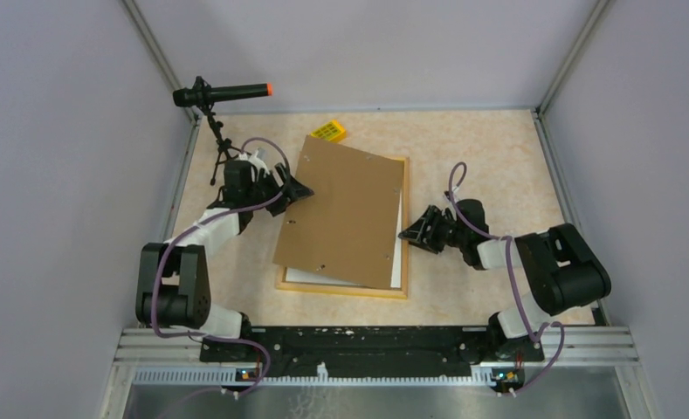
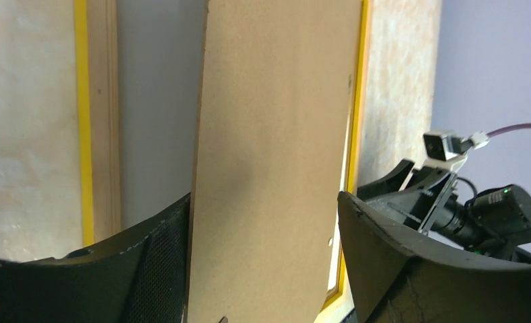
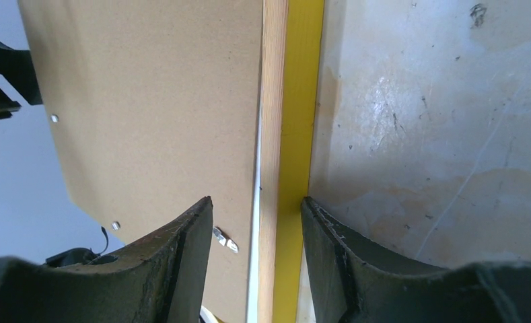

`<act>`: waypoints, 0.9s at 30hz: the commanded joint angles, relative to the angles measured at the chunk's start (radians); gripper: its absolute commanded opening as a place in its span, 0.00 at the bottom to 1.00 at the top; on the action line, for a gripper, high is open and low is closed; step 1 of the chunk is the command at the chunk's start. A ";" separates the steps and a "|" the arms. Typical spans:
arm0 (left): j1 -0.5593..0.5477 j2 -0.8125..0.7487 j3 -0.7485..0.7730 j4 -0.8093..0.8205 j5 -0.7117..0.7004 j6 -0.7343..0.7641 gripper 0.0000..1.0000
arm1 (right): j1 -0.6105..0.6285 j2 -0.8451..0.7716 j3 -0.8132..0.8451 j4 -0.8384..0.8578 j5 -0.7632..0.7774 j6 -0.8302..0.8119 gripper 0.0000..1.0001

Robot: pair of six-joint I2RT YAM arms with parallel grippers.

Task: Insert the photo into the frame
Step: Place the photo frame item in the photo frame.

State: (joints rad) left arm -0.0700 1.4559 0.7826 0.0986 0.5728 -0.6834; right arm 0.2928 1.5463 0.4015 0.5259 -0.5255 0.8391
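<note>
**Photo seated in frame, backing board askew on top**

- **Item:** white-backed rectangular paper photo [image 1: 319, 277]. It lies inside the light yellowish wooden picture frame [image 1: 349, 292]. Only white strips show, along the frame's near and right rails.
- **Cover:** brown rectangular cardboard board [image 1: 345, 209], tilted over the frame with its left side raised, skewed and not square with its rails.
- **My left gripper [image 1: 295, 188]:** at the frame's left side, over the board's left edge. The fingers [image 2: 155, 269] are spread wide with nothing pinched. Whether they touch the board I cannot tell.
- **My right gripper [image 1: 408, 234]:** at the frame's right rail, fingers [image 3: 182, 269] spread either side of it, nothing gripped.
- **Beyond the frame's far rail:** small yellow block [image 1: 328, 131].
- **Far-left of the frame:** black telescope with orange tip [image 1: 223, 93] on a tripod.
- **Under the frame:** beige speckled tabletop [image 1: 489, 157].
</note>
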 commanded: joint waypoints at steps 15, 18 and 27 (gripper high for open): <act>-0.212 0.036 0.127 -0.324 -0.275 0.214 0.93 | 0.014 -0.018 0.017 -0.075 0.055 -0.071 0.52; -0.246 0.067 0.183 -0.413 -0.312 0.244 0.99 | 0.014 -0.009 0.034 -0.106 0.054 -0.085 0.52; -0.299 0.099 0.264 -0.550 -0.437 0.308 0.98 | 0.015 -0.015 0.008 -0.075 0.061 -0.093 0.52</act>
State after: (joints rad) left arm -0.3538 1.5337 0.9737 -0.3702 0.1627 -0.4267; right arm 0.2928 1.5364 0.4210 0.4793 -0.5137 0.7902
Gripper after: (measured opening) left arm 0.986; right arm 0.516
